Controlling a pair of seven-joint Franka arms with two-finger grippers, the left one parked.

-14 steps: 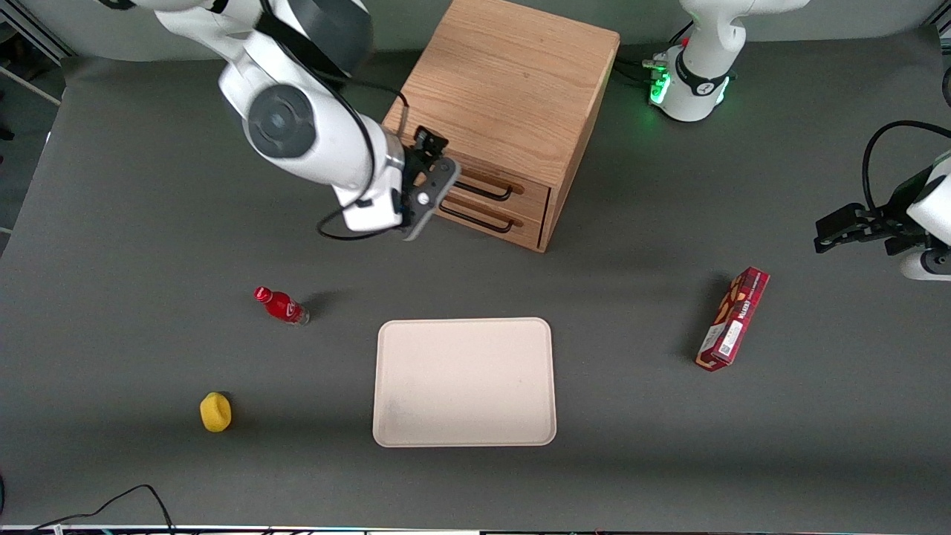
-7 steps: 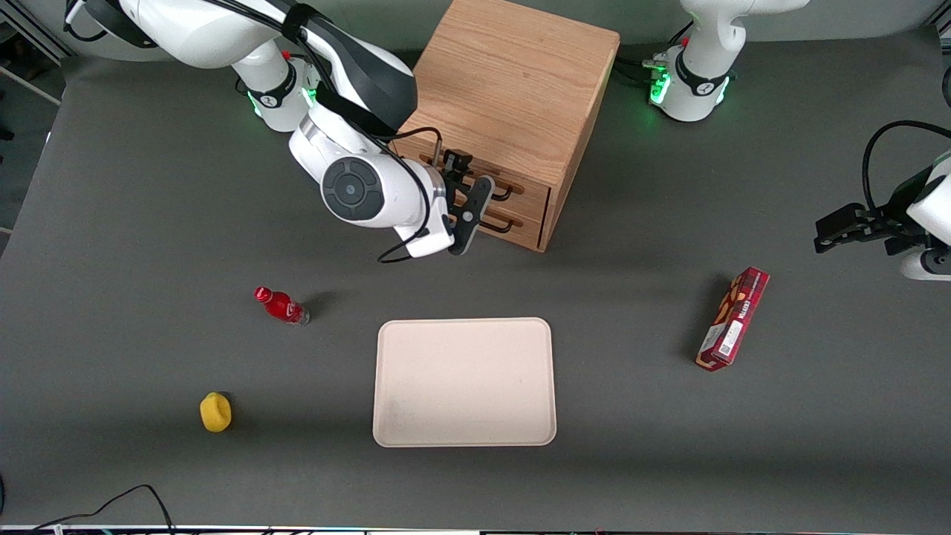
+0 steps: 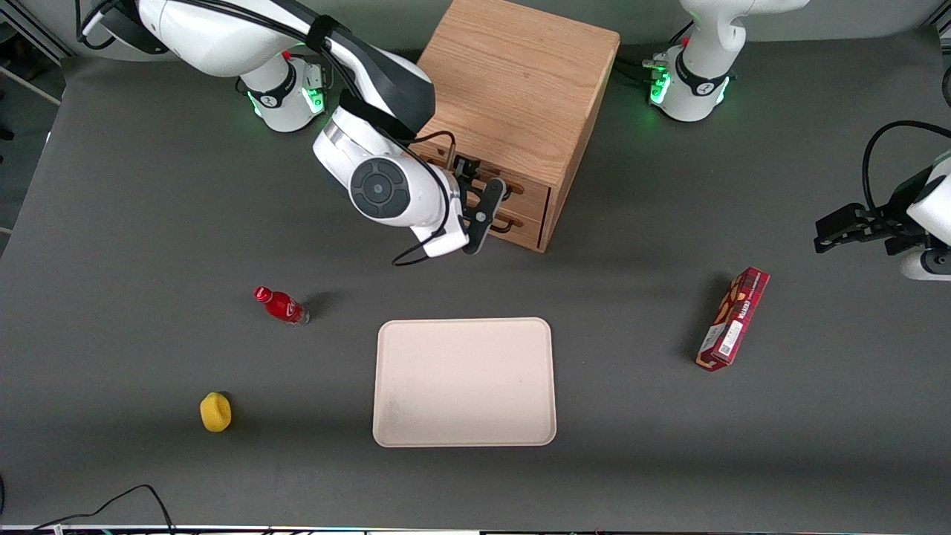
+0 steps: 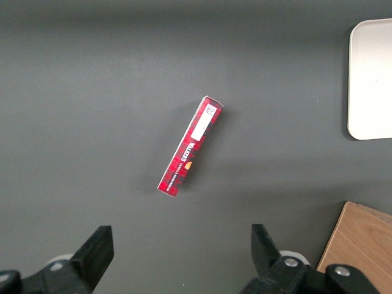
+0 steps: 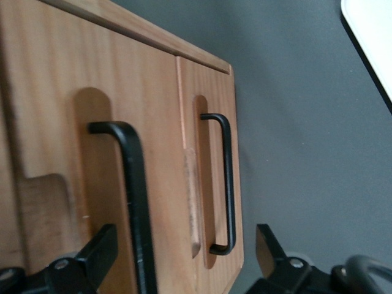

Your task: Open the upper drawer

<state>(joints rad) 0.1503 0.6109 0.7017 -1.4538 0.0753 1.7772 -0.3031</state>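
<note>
We see the gripper (image 3: 487, 212) spread wide in front of the cabinet (image 3: 513, 89), close to the shut upper drawer (image 3: 520, 195) and its handle (image 5: 131, 202).

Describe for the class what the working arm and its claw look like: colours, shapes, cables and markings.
The working arm has glossy white rounded shells with a black segment and a round grey joint cap. Its base glows with a green light ring. A thin black cable loops beneath the wrist. The claw, in front of the cabinet's drawers, has a dark grey body and black fingers.
</note>
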